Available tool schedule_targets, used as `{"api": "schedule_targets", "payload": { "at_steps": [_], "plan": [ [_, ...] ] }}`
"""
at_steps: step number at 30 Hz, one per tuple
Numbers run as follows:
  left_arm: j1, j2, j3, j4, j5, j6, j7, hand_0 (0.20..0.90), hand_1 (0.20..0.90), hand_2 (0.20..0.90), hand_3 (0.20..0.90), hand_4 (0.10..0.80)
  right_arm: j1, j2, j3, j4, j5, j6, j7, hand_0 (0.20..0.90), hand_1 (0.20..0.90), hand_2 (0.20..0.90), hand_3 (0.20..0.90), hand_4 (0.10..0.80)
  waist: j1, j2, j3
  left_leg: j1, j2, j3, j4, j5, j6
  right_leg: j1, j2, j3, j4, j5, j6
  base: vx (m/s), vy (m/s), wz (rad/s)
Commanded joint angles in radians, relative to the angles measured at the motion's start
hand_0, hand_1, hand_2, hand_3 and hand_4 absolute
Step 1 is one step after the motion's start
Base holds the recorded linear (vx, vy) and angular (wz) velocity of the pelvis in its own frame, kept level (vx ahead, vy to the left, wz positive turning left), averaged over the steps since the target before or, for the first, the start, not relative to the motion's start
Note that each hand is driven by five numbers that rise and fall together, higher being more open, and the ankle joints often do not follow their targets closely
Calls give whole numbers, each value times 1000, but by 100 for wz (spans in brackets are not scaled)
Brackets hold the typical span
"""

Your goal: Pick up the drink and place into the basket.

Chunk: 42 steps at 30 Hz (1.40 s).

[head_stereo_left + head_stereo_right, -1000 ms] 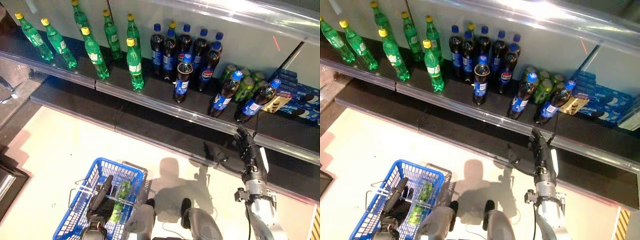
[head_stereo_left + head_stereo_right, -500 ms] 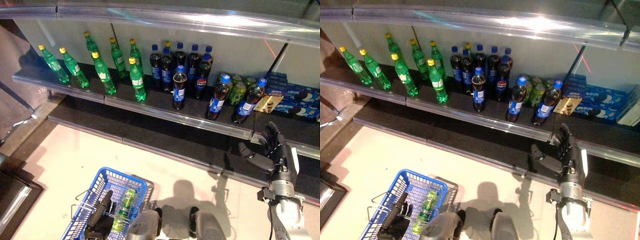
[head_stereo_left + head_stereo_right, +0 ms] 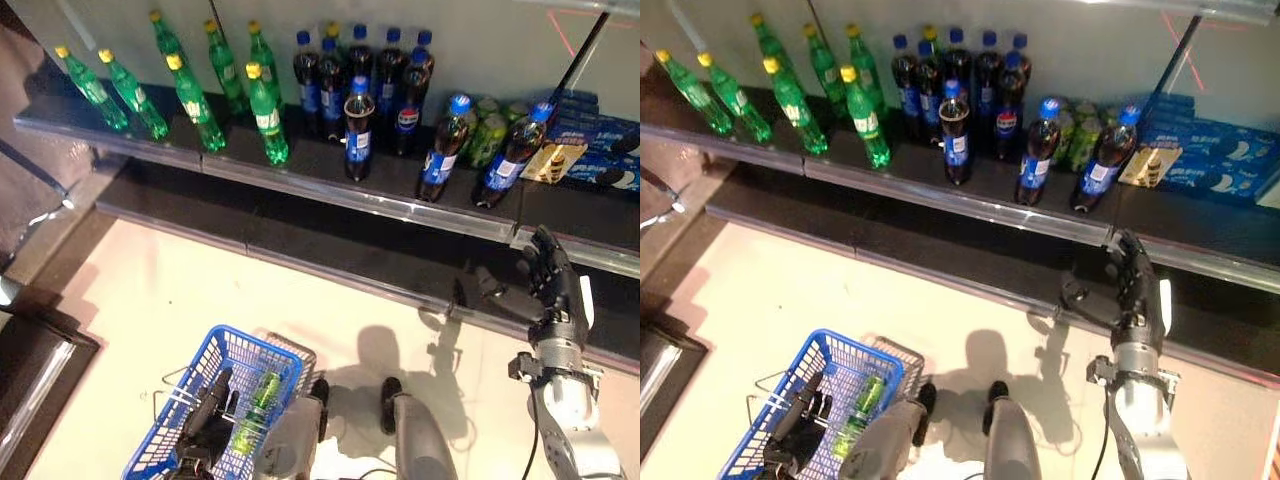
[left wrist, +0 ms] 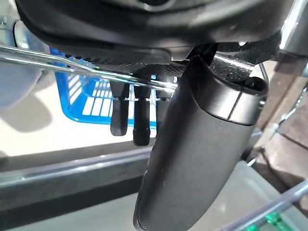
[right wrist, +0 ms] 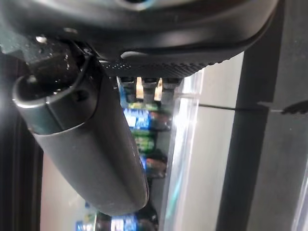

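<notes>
One bottle already in: a green bottle (image 3: 254,412) lies in the basket (image 3: 233,350).
Left hand (image 3: 205,408): fingers curled round the basket handle.
Right hand (image 3: 552,287): open, empty, below the shelf (image 3: 400,205).
Drinks: cola bottles (image 3: 442,150) upright near the shelf's front edge.
Risk: a reaching hand may topple neighbouring bottles.

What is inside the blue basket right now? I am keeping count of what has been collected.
Inside the blue basket lies one green bottle. The left hand holds the wire handle above it and covers part of the floor, so anything beneath cannot be seen.
</notes>
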Motion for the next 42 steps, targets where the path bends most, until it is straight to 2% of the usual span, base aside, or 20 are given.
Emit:
{"api": "schedule_targets", "payload": {
  "at_steps": [1,7,12,15,19,27,32,37,42],
  "plan": [
    [-65,80,-2,-141,-75,-93,-120,300,300,300,200,100,-138,-44,8,-5,-54,-122,-60,900,900,900,900,800,15,-10,-48,-49,-79,80,-39,82,21,-11,84,-64,-49,64,31,-180,-41,10],
    [-188,113,-28,-144,-141,-144,-107,300,300,300,200,100,-314,-31,76,68,-106,-169,-142,900,900,900,900,800,21,-23,-3,-147,-79,92,-37,62,29,-95,113,-59,-74,58,28,-263,-33,-9],
    [-296,138,-51,-141,-190,-231,-105,300,300,300,200,100,-479,-26,152,99,-125,-217,-233,900,900,900,900,800,15,-72,49,-233,-73,91,-58,56,36,-151,150,-41,-148,87,15,-277,-72,-7],
    [-337,142,-65,-142,-217,-275,-112,300,300,300,200,100,-545,-45,179,106,-130,-245,-268,900,900,900,900,800,11,-88,81,-265,-70,92,-66,52,43,-164,157,-33,-179,92,13,-189,-13,-17],
    [-368,152,-64,-150,-250,-299,-122,300,300,300,200,100,-604,-78,180,112,-112,-284,-276,900,900,900,900,800,2,-102,81,-330,-67,95,-68,54,52,-210,155,-26,-205,101,15,-139,16,-21],
    [-415,146,-58,-157,-269,-306,-124,300,300,300,200,100,-703,-112,150,89,-136,-298,-296,900,900,900,900,800,-6,-95,81,-371,-62,95,-67,39,66,-248,132,-24,-214,89,14,-57,30,-2],
    [-413,116,-63,-163,-263,-315,-127,300,300,300,200,100,-741,-119,117,18,-184,-289,-300,900,900,900,900,800,-9,-81,81,-365,-65,93,-64,27,72,-254,121,-16,-206,78,9,-24,43,3],
    [-416,92,-62,-153,-264,-307,-132,300,300,300,200,100,-787,-143,100,-15,-199,-250,-272,900,900,900,900,800,-12,-66,81,-340,-69,98,-60,15,77,-247,111,-4,-193,68,5,-15,47,5],
    [-406,70,-62,-146,-256,-286,-130,300,300,300,200,100,-835,-171,105,13,-131,-178,-218,900,900,900,900,800,-7,-53,81,-281,-76,101,-53,-5,82,-205,96,0,-182,55,3,37,49,3]
  ]
}}
